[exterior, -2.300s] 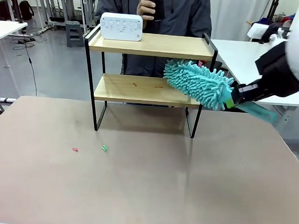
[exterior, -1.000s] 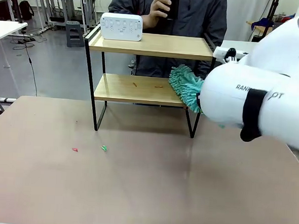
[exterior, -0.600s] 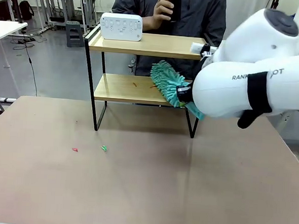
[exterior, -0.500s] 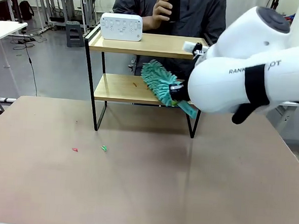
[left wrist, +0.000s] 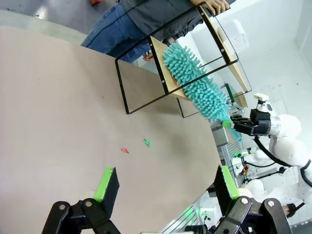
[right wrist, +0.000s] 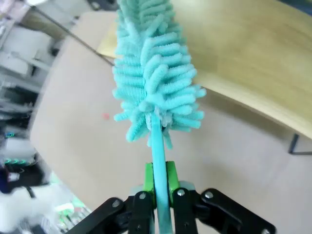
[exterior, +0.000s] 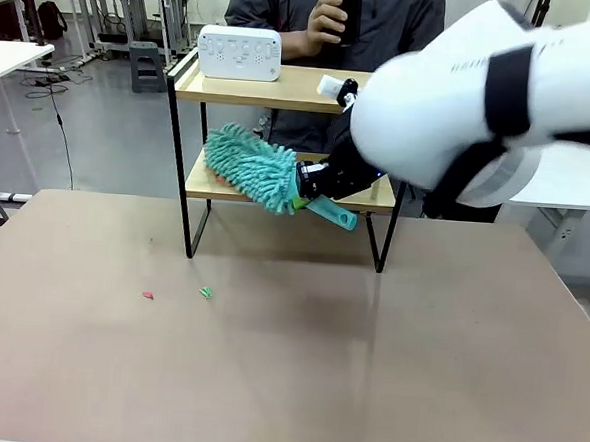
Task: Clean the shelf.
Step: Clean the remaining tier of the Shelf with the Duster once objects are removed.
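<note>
- Right gripper (right wrist: 157,178): mine, closed tight on the thin teal handle of the duster (exterior: 250,166). The green pads pinch the handle just behind the fluffy head.
- Left gripper (left wrist: 165,181): jaws wide apart, holding nothing, hanging over the table (exterior: 265,380) well back from the work.
- Shelf (exterior: 303,88): stands at the far side of the table, in front of the person. It lies straight ahead of my right gripper, which is much the nearer of the two.
- Duster, lie: the long axis runs along the length of the lower board (right wrist: 253,63). The head points to my left and the handle trails back to my right gripper.
- Duster, place: the head sits over the left half of the lower board, near its front edge. I cannot tell whether the fibres press on the wood.
- Coming move, as I judge it: it turns on that shared axis, with the head drawn along the board.
- Sundries: a white box (exterior: 240,52) rests on the top board, and two small scraps (exterior: 205,293) lie on the table.
</note>
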Tool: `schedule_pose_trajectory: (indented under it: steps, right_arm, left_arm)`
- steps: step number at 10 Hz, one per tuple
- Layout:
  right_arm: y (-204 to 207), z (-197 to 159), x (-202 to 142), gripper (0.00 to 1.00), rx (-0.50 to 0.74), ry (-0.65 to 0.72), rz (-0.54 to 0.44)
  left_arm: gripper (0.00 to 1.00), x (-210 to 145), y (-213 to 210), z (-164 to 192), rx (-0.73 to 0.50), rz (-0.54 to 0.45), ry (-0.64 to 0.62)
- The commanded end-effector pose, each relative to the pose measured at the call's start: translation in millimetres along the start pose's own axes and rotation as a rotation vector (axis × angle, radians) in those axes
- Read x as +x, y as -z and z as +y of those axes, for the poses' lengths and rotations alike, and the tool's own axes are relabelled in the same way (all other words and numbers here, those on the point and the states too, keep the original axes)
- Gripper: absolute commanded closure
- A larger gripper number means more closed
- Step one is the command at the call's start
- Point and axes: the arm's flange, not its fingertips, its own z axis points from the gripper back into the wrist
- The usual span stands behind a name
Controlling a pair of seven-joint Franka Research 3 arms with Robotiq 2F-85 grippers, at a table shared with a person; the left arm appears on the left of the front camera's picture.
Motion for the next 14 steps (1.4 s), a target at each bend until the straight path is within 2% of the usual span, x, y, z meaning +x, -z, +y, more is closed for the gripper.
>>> schedule_pose_trajectory:
  steps: [1, 2, 3, 4, 6, 10, 12, 14]
  right_arm:
    - [-55, -38, -9, 0.87, 0.257, -0.177, 0.071]
    - [-88, -49, -16, 0.87, 0.34, -0.251, 0.056]
    - [-121, -62, -30, 0.87, 0.372, -0.274, 0.049]
    - [-143, -71, -47, 0.87, 0.336, -0.264, 0.045]
    - [-165, -87, -74, 0.87, 0.391, -0.222, -0.013]
    - [-192, -96, -92, 0.87, 0.428, -0.218, -0.096]
    - [-226, -108, -114, 0.87, 0.411, -0.181, -0.144]
    - [-282, -132, -154, 0.87, 0.276, -0.027, -0.24]
  left_arm:
    - [0.0, 0, 2, -1, -0.018, -0.017, 0.022]
    - [0.0, 0, 2, -1, -0.018, -0.017, 0.022]
    - [0.0, 0, 2, -1, -0.018, -0.017, 0.022]
    - [0.0, 0, 2, -1, -0.018, -0.017, 0.022]
    - [0.0, 0, 2, -1, -0.018, -0.017, 0.022]
    - [0.0, 0, 2, -1, -0.018, -0.017, 0.022]
    - [0.0, 0, 2, -1, -0.018, -0.017, 0.022]
    - [0.0, 0, 2, -1, -0.018, -0.017, 0.022]
